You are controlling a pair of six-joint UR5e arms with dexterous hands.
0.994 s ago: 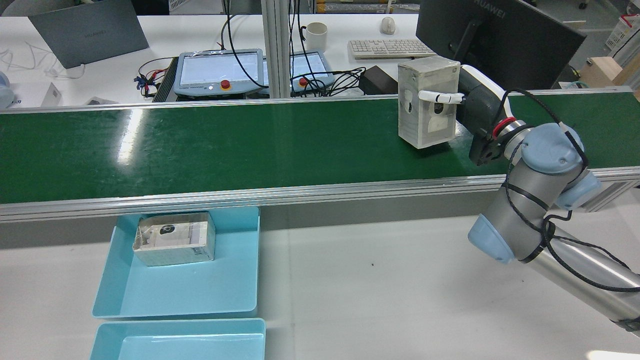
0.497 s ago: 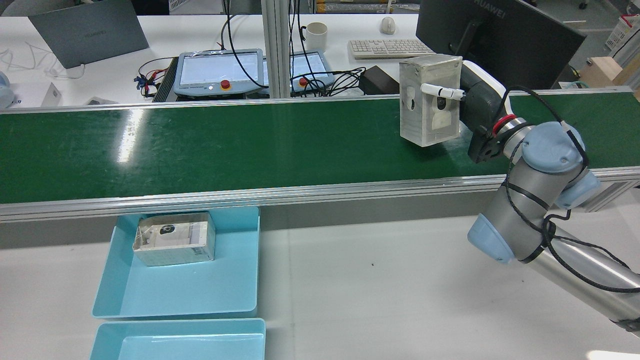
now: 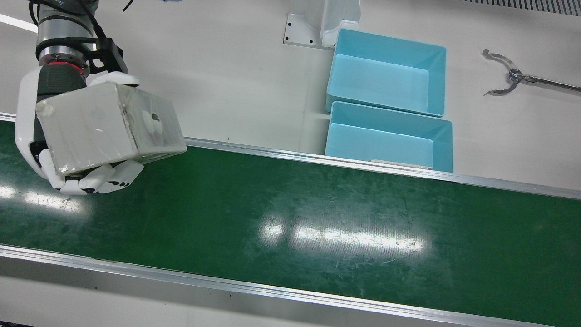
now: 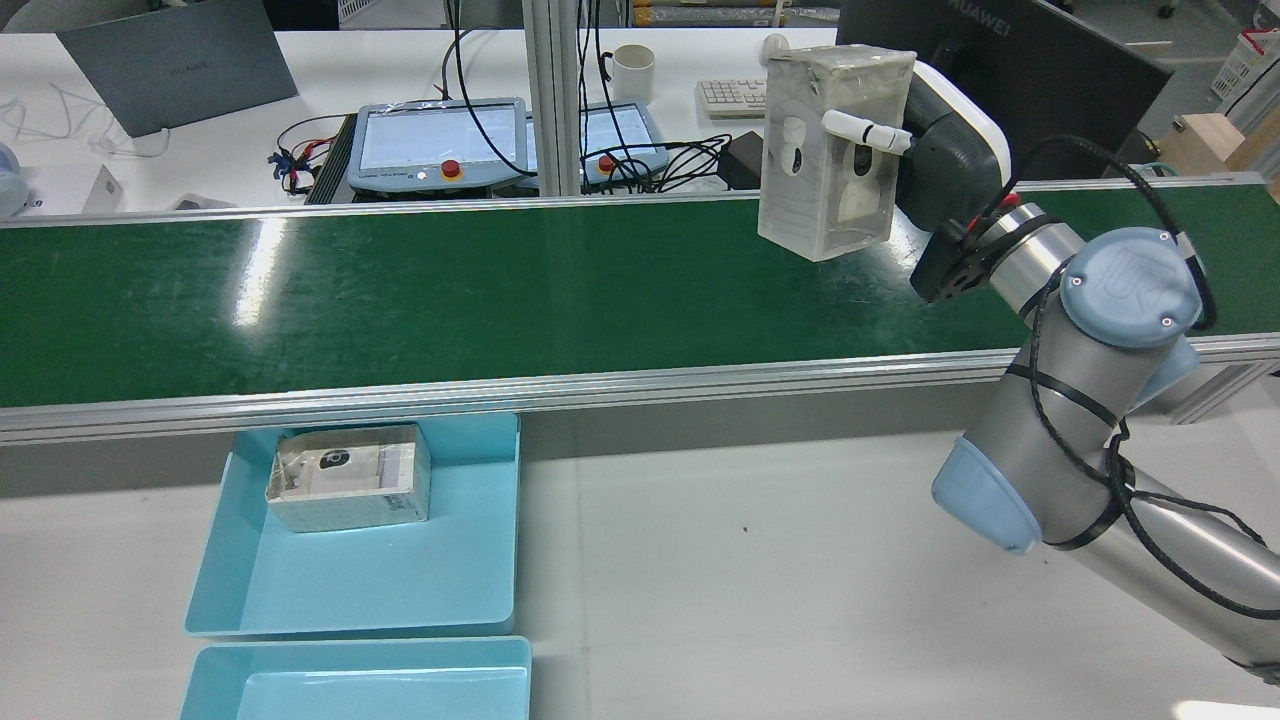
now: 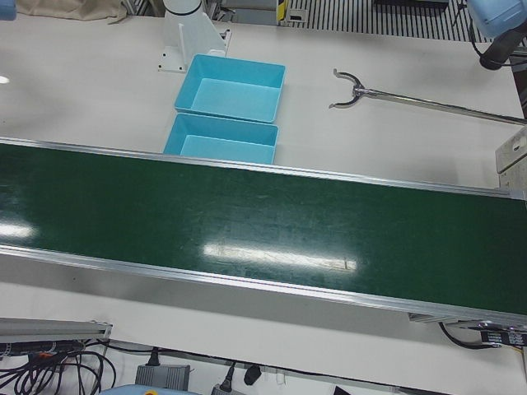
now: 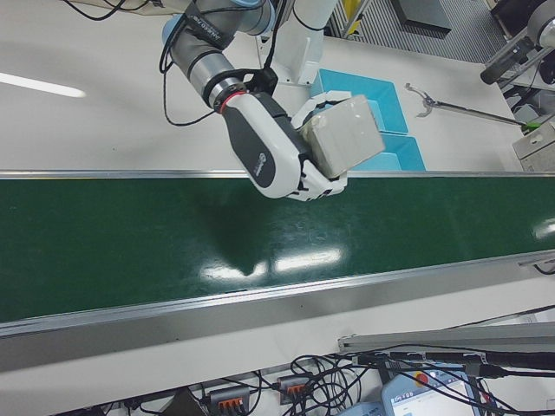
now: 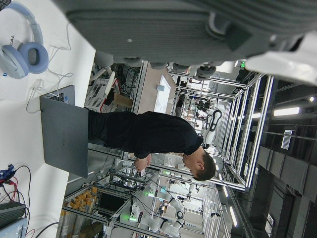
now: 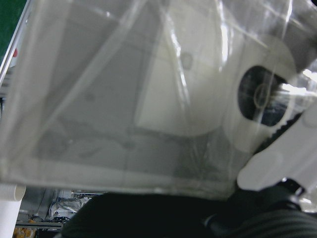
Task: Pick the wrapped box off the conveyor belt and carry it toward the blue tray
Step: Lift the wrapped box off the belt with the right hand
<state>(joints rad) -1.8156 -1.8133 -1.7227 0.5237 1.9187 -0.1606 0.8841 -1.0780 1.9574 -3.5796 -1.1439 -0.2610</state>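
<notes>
My right hand [image 4: 945,150] is shut on the wrapped box [image 4: 825,150], a pale box in clear film. It holds the box in the air above the right part of the green conveyor belt [image 4: 450,290]. In the front view the box [image 3: 104,127] sits over the belt's far edge with white fingers [image 3: 100,179] under it. The box fills the right hand view [image 8: 124,99]. The blue tray [image 4: 400,580] lies on the table below the belt at left and holds another wrapped box [image 4: 348,478]. Only a grey edge of my left hand [image 7: 163,25] shows.
A second blue tray [image 4: 360,680] lies just in front of the first. A metal grabber tool [image 3: 504,81] lies on the table past the trays. Teach pendants [image 4: 435,140], cables and a monitor [image 4: 1000,70] stand behind the belt.
My right hand has lifted the wrapped box higher above the belt and moved it slightly left. The arm's elbow has turned. The tray and its box have not moved.
</notes>
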